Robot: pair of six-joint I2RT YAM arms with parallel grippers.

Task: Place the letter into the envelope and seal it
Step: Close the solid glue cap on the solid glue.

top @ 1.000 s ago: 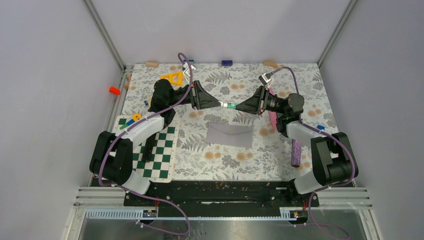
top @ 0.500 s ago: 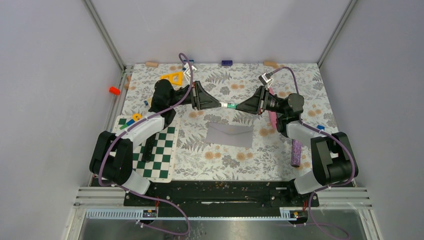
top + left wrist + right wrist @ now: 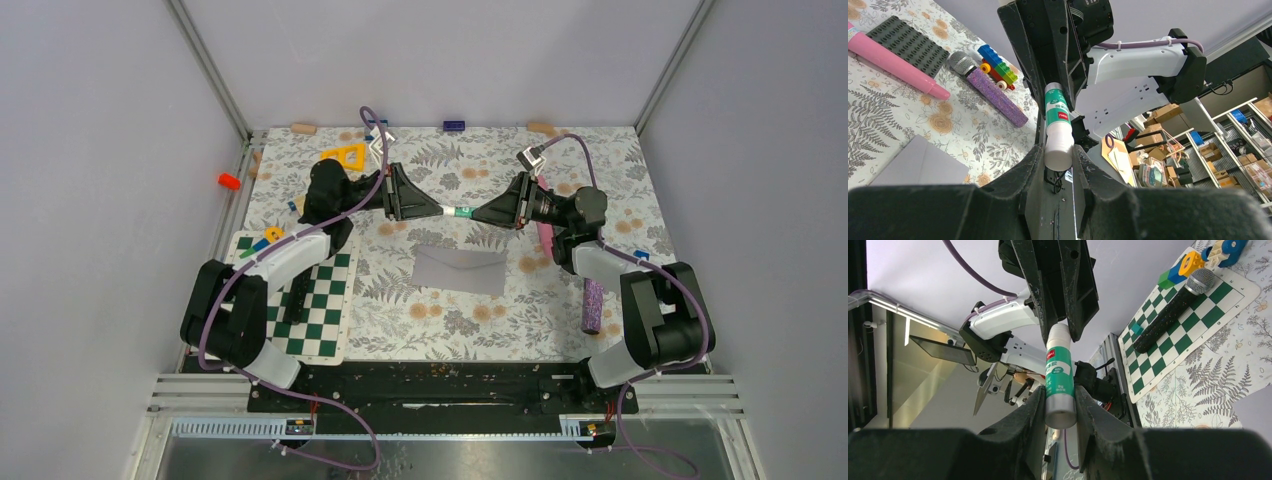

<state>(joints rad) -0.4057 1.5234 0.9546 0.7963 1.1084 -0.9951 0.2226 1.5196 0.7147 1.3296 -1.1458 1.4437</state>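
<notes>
Pinching one glue stick (image 3: 458,211) at opposite ends, left gripper (image 3: 439,210) and right gripper (image 3: 477,213) hung above the envelope (image 3: 460,268). No letter showed; sealing apparently remained.

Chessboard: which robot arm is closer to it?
Left. The left arm stretches right over the chessboard, while the right arm stands far off, on the other side of the envelope.
</notes>
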